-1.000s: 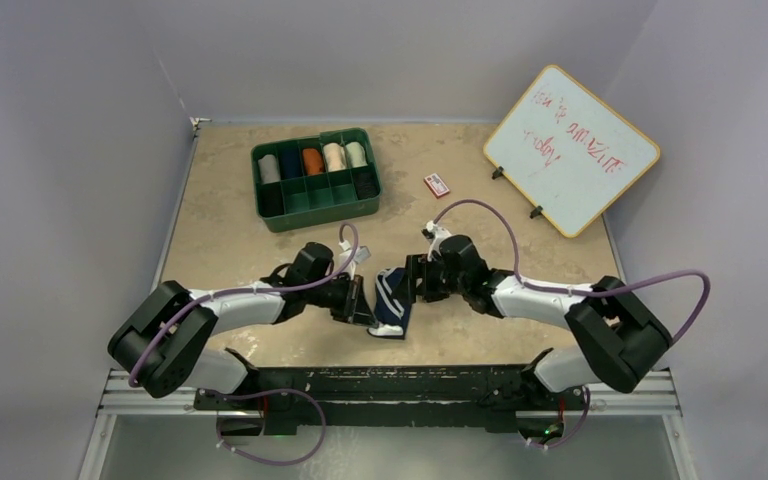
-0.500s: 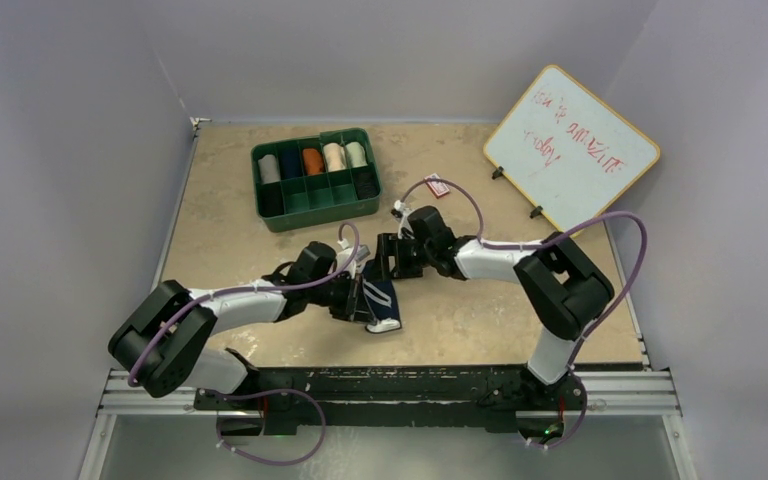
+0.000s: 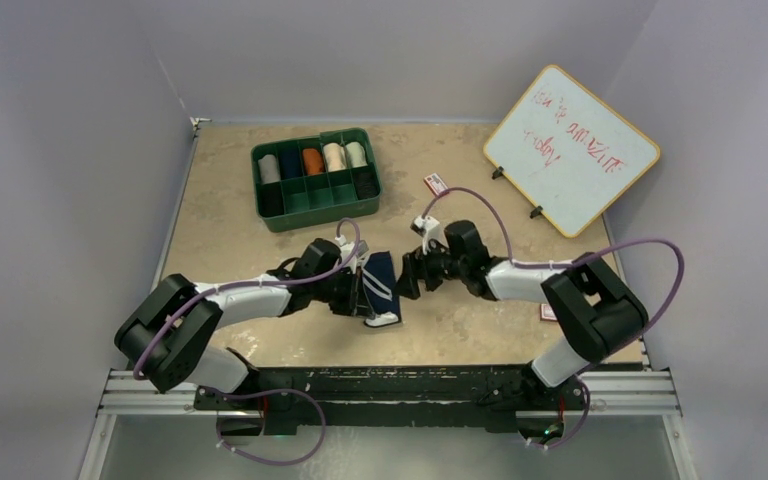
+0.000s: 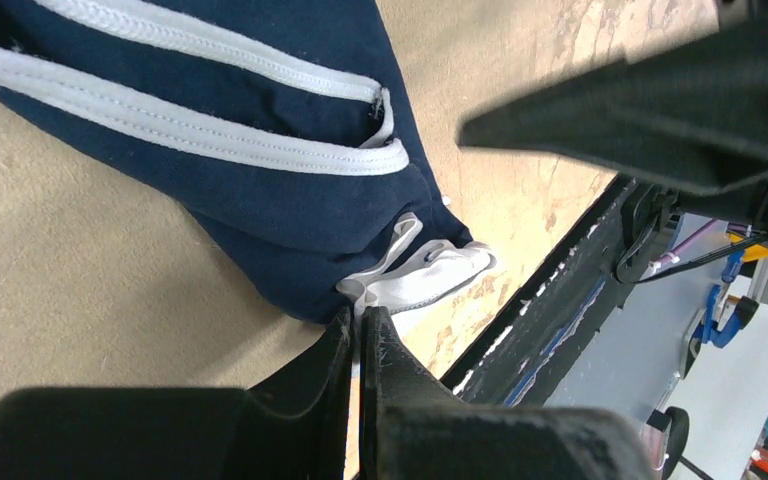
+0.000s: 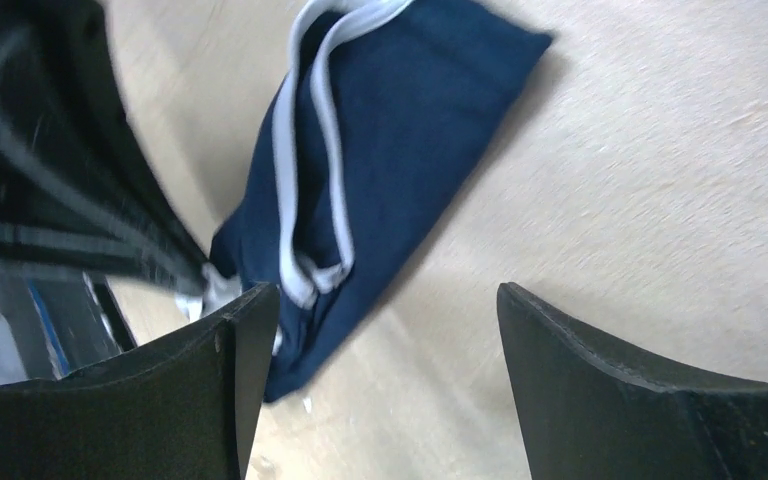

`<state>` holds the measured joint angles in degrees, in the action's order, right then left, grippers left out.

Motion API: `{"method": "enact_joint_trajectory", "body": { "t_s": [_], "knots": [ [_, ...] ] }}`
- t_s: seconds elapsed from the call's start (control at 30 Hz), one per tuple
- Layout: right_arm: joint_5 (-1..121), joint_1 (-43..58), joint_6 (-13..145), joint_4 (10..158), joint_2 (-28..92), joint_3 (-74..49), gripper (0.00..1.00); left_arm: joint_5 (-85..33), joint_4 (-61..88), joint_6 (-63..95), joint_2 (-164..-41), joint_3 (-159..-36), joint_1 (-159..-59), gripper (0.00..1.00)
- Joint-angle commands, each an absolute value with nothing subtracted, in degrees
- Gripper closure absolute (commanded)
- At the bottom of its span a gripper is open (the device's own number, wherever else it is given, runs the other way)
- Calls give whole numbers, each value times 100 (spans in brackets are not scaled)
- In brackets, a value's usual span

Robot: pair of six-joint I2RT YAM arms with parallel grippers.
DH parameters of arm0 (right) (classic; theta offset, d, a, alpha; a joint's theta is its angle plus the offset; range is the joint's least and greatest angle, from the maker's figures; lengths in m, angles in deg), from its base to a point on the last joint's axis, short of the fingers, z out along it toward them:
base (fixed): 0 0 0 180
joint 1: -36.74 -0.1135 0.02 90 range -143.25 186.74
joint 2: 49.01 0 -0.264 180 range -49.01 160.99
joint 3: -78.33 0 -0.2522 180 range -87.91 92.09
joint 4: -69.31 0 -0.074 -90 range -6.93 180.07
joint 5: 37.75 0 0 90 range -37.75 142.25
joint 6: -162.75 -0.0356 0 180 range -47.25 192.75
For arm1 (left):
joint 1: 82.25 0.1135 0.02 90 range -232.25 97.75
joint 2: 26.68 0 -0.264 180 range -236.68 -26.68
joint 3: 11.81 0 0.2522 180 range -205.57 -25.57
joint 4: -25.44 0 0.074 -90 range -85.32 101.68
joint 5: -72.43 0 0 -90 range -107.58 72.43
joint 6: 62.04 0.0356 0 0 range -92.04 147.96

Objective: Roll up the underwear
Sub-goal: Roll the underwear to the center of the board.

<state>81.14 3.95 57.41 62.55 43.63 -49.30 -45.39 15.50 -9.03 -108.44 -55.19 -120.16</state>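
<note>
Right gripper (image 3: 406, 279) backs off navy underwear (image 3: 381, 284), jaws wide; left gripper (image 3: 359, 298) pinches its corner; mid-roll, next needs regrasp.

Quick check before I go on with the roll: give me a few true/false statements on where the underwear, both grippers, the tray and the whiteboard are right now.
1. The right gripper stands open with nothing between its jaws. True.
2. The navy underwear sits in the green tray. False: it lies on the table, between the two grippers.
3. The left gripper is shut, at the underwear's white-edged near end. True.
4. The whiteboard stands at the table's far left. False: it is at the far right.
5. The green tray is empty. False: its back row holds rolled cloths.
</note>
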Motion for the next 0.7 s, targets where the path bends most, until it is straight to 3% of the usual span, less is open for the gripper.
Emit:
{"method": "enact_joint_trajectory", "body": {
  "t_s": [0.0,0.1,0.3,0.67],
  "knots": [
    [8983,352,6918,4159,3738,-6004,18,-4392,1469,-858,-10892,-5730,-12029,100],
    [9835,352,7510,3388,3572,-6428,20,-4422,1434,-818,-10916,-5767,-12022,100],
    [10756,303,7681,3226,3744,-6422,30,-4434,1336,-731,-10963,-5850,-12030,100],
    [10320,-432,8065,3610,4075,-6214,35,-4463,1331,-741,-10959,-5889,-12025,100]
  ]
}}
